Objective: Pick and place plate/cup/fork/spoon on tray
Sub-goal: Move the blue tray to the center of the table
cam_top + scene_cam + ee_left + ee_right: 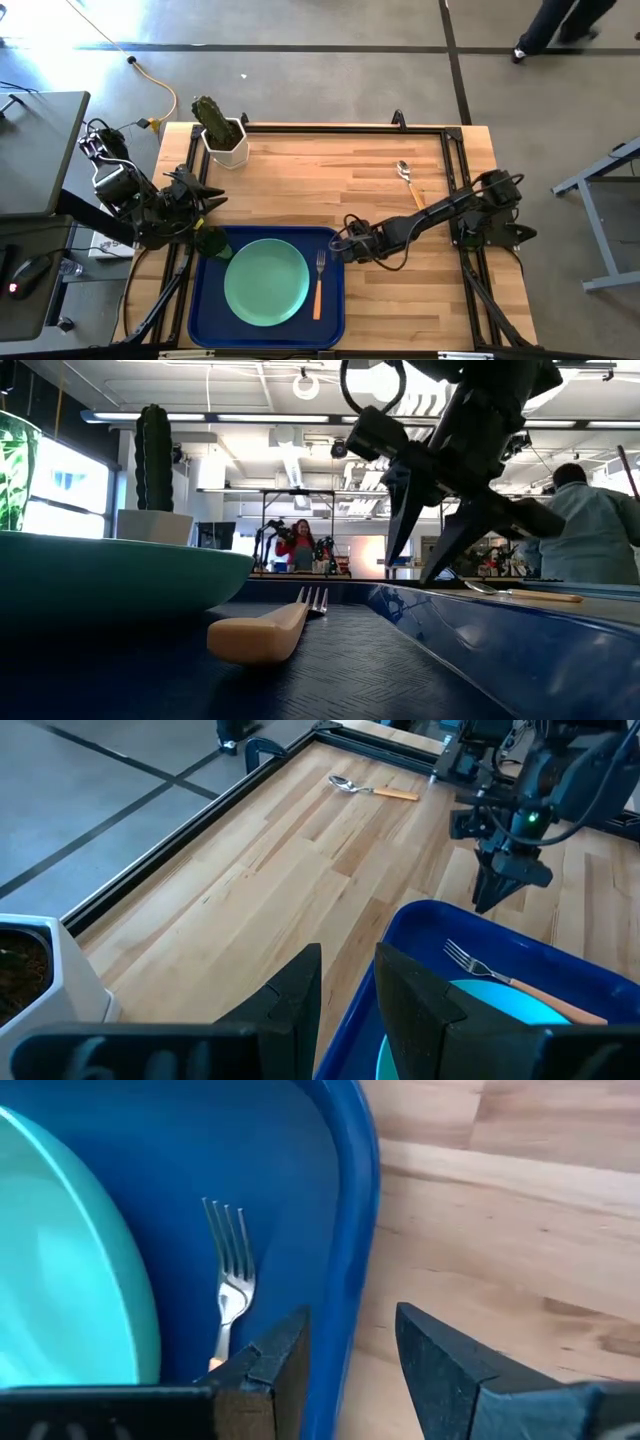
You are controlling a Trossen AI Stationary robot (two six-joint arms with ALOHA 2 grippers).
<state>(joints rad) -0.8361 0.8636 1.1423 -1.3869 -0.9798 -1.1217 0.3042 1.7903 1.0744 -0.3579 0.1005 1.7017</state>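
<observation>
Blue tray, fork just beside seemingly empty right claw

High view straight down; low view inside tray; wrist views close, sharing fork.

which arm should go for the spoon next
Right, probably. The spoon lies on the table's right half, outside the tray. The right gripper hovers at the tray's right rim beside the fork, jaws open and empty. The left gripper hovers high above the tray's far-left corner by the cup.
</observation>
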